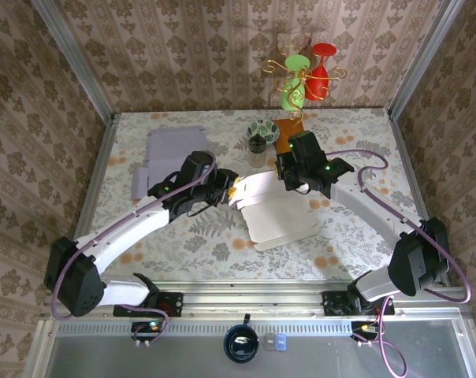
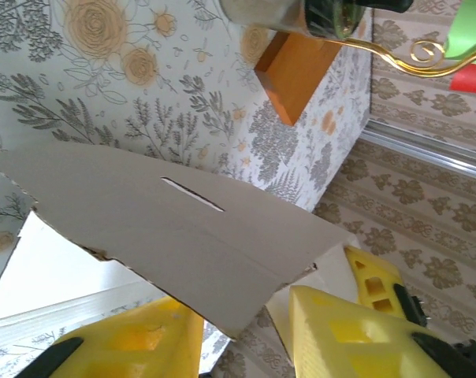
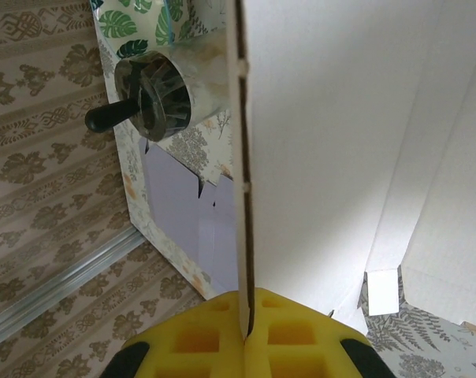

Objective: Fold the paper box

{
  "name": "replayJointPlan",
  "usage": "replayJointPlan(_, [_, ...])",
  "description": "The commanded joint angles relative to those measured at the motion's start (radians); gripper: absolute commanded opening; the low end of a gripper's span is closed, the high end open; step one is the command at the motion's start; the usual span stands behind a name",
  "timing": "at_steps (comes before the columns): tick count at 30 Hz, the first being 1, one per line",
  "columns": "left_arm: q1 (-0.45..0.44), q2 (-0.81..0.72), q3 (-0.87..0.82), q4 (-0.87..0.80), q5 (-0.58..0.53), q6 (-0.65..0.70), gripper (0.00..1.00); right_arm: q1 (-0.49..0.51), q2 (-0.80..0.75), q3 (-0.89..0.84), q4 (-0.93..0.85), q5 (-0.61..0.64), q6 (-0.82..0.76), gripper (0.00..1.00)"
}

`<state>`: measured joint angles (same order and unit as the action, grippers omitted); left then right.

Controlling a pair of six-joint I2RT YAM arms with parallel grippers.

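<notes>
Both arms reach from their bases toward the middle of the table (image 1: 183,236), angled inward so the wrists face each other. Right gripper (image 3: 246,319) is clenched on the edge of a white panel of the paper box (image 1: 277,213). Left gripper (image 2: 246,327) has its yellow fingers (image 2: 143,346) either side of a flap corner; a firm hold cannot be confirmed. Box location: table centre, raised far panel running left to right between the grippers, remainder flat toward the bases. Beyond it, a glass (image 1: 257,148) holds a black-handled item, beside a leaf-patterned bowl (image 1: 264,129).
</notes>
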<state>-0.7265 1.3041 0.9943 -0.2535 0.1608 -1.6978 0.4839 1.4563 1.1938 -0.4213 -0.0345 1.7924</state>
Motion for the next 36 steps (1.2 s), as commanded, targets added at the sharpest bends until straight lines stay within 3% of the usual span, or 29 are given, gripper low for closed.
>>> replayJointPlan(1, [0.012,0.025,0.029,-0.049,0.012,0.079,0.34,-0.004,0.02,-0.005,0.008,-0.009,0.021,0.0])
replayJointPlan(12, [0.012,0.132,0.15,-0.125,0.104,0.322,0.34,-0.003,0.034,-0.006,0.019,-0.015,0.024,0.0])
replayJointPlan(17, [0.02,0.148,0.192,-0.193,0.103,0.403,0.43,-0.004,0.032,-0.01,0.016,-0.014,0.021,0.0])
replayJointPlan(21, [0.042,0.101,0.214,-0.249,0.073,0.495,0.56,-0.007,0.019,-0.043,0.026,-0.011,0.0,0.0])
replayJointPlan(26, [0.109,-0.01,0.189,-0.374,0.049,0.632,0.63,-0.007,-0.003,-0.11,0.173,-0.015,-0.091,0.0])
replayJointPlan(32, [0.24,-0.146,0.02,-0.359,0.058,0.761,0.57,-0.005,-0.004,-0.188,0.311,-0.046,-0.179,0.0])
replayJointPlan(36, [0.263,-0.161,-0.071,-0.268,0.092,0.876,0.47,-0.004,-0.009,-0.282,0.484,-0.052,-0.225,0.0])
